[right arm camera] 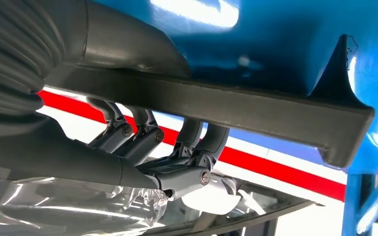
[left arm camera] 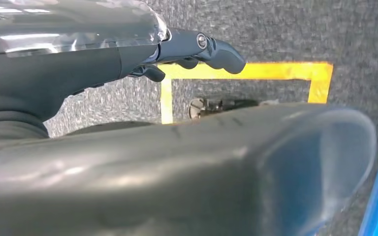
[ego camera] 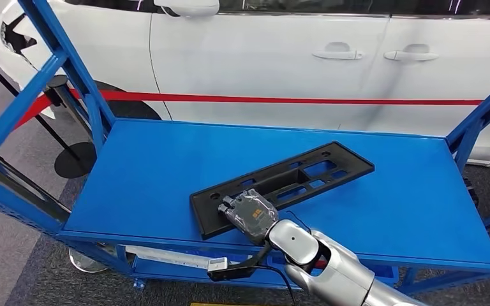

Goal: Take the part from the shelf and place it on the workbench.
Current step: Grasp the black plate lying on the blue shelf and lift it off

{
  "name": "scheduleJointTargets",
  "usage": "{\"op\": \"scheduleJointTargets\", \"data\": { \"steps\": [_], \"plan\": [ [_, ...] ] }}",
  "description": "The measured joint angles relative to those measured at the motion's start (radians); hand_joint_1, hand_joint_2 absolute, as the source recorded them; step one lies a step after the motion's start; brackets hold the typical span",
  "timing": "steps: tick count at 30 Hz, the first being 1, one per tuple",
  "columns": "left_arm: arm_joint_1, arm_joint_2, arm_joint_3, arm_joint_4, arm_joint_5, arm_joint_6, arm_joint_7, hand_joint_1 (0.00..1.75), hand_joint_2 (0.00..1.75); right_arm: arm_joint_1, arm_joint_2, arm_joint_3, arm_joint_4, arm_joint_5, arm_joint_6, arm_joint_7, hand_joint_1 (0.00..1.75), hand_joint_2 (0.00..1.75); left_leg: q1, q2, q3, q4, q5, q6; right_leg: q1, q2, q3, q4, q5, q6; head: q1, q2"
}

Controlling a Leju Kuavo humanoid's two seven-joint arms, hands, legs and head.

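From the head view, your right hand is on the near end of the black part, which is held up off the blue shelf: next you must set it down. Right wrist view: fingers and thumb clamp its edge. Left wrist view: left hand open, holding nothing.

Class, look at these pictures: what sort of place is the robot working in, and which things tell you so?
Probably a car assembly or showroom floor: a white car behind a red barrier belt, a blue steel shelf cart, and a black plastic car part held by the right hand.
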Motion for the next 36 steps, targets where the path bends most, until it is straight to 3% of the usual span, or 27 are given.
{"op": "scheduleJointTargets", "data": {
  "steps": [1,3,4,7,15,17,19,21,23,24,25,27,29,33,34,36],
  "plan": [
    [-0.001,0.000,0.000,0.000,0.000,0.001,0.000,0.00,0.00,0.005,0.001,-0.001,0.000,-0.003,-0.008,-0.012,0.00,1.75,-0.001,0.000,0.000,-0.001,0.001,0.003,-0.001,0.000,-0.027,0.058,-0.032,0.001,0.000,0.000],
    [0.001,-0.001,0.000,0.000,-0.001,0.011,-0.001,0.00,0.00,0.059,0.036,-0.025,-0.026,-0.043,-0.071,-0.089,0.00,1.75,-0.002,-0.001,-0.001,0.000,0.000,0.005,-0.001,0.000,-0.085,0.181,-0.085,0.003,0.002,0.000],
    [0.004,-0.002,0.000,0.000,-0.002,0.020,-0.003,0.00,0.00,0.110,0.076,-0.057,-0.061,-0.082,-0.152,-0.187,0.00,1.75,-0.002,-0.001,0.000,0.002,-0.002,0.004,-0.001,-0.001,-0.098,0.208,-0.088,0.003,0.002,0.000],
    [0.008,-0.007,0.000,0.000,-0.004,0.037,-0.006,0.00,0.00,0.229,0.186,-0.160,-0.158,-0.160,-0.410,-0.490,0.00,1.75,0.000,-0.003,0.000,0.010,-0.010,-0.001,-0.006,-0.004,-0.082,0.170,-0.042,0.003,0.002,0.000],
    [0.007,-0.010,0.000,0.000,-0.004,0.039,-0.006,0.00,0.00,0.243,0.220,-0.205,-0.177,-0.167,-0.502,-0.573,0.00,1.75,0.000,-0.004,0.001,0.014,-0.013,-0.002,-0.009,-0.005,-0.059,0.128,-0.016,0.004,-0.001,0.000],
    [0.005,-0.013,0.000,0.000,-0.006,0.040,-0.007,0.00,0.00,0.254,0.251,-0.296,-0.195,-0.174,-0.611,-0.655,0.00,1.75,0.000,-0.007,0.001,0.022,-0.019,-0.005,-0.014,-0.007,-0.024,0.056,0.019,0.007,-0.002,0.000],
    [0.005,-0.015,0.000,0.001,-0.009,0.040,-0.007,0.00,0.00,0.299,0.313,-0.483,-0.241,-0.179,-0.668,-0.698,0.00,1.75,-0.001,-0.012,-0.005,0.035,-0.029,-0.021,-0.012,-0.004,0.008,-0.017,0.038,-0.004,0.000,0.000],
    [0.004,-0.017,0.000,0.001,-0.012,0.037,-0.005,0.00,0.00,0.360,0.392,-0.647,-0.307,-0.181,-0.636,-0.684,0.00,1.75,0.000,-0.009,-0.063,0.163,-0.101,-0.047,-0.007,-0.003,0.012,-0.041,0.035,-0.029,0.002,0.000],
    [0.004,-0.017,0.000,0.001,-0.017,0.033,-0.003,0.00,0.00,0.387,0.429,-0.699,-0.347,-0.181,-0.618,-0.679,0.00,1.75,0.002,-0.003,-0.128,0.306,-0.164,-0.059,-0.005,-0.005,0.010,-0.043,0.037,-0.040,0.002,0.000],
    [0.005,-0.017,0.000,0.001,-0.019,0.031,-0.003,0.00,0.00,0.389,0.431,-0.705,-0.357,-0.182,-0.618,-0.679,0.00,1.75,0.002,-0.003,-0.127,0.305,-0.151,-0.058,-0.004,-0.005,0.010,-0.043,0.037,-0.040,0.002,0.000],
    [0.005,-0.017,0.000,0.001,-0.020,0.030,-0.003,0.00,0.00,0.391,0.433,-0.710,-0.367,-0.183,-0.618,-0.679,0.00,1.75,0.002,-0.003,-0.107,0.264,-0.122,-0.055,-0.003,-0.004,0.011,-0.043,0.037,-0.040,0.002,0.000],
    [0.003,-0.017,-0.001,0.001,-0.020,0.029,-0.003,0.00,0.00,0.392,0.436,-0.717,-0.382,-0.184,-0.618,-0.679,0.00,1.75,0.000,-0.003,-0.041,0.127,-0.057,-0.046,-0.002,-0.003,0.014,-0.043,0.037,-0.039,0.002,0.000],
    [0.001,-0.017,-0.001,0.001,-0.020,0.029,-0.003,0.00,0.00,0.393,0.437,-0.721,-0.392,-0.184,-0.618,-0.679,0.00,1.75,-0.006,-0.004,-0.003,0.043,-0.034,-0.035,0.000,-0.002,0.013,-0.042,0.038,-0.031,0.002,0.000],
    [0.001,-0.018,-0.001,0.001,-0.021,0.029,-0.003,0.00,0.00,0.396,0.439,-0.729,-0.403,-0.191,-0.616,-0.678,0.00,1.75,-0.007,-0.003,0.003,0.018,-0.022,-0.012,-0.002,-0.002,0.010,-0.039,0.035,-0.009,0.003,0.000],
    [0.001,-0.018,-0.001,0.001,-0.022,0.029,-0.003,0.00,0.00,0.397,0.439,-0.732,-0.406,-0.196,-0.611,-0.673,0.00,1.75,-0.004,-0.002,0.005,0.012,-0.017,-0.005,-0.001,-0.002,0.000,-0.015,0.017,-0.005,0.003,0.000],
    [0.000,-0.019,-0.002,0.001,-0.021,0.029,-0.003,0.00,0.00,0.404,0.439,-0.735,-0.411,-0.219,-0.603,-0.661,0.00,1.75,-0.003,-0.001,0.004,0.008,-0.013,0.002,-0.001,-0.003,-0.049,0.091,-0.044,-0.001,0.004,0.000]
  ]
}}
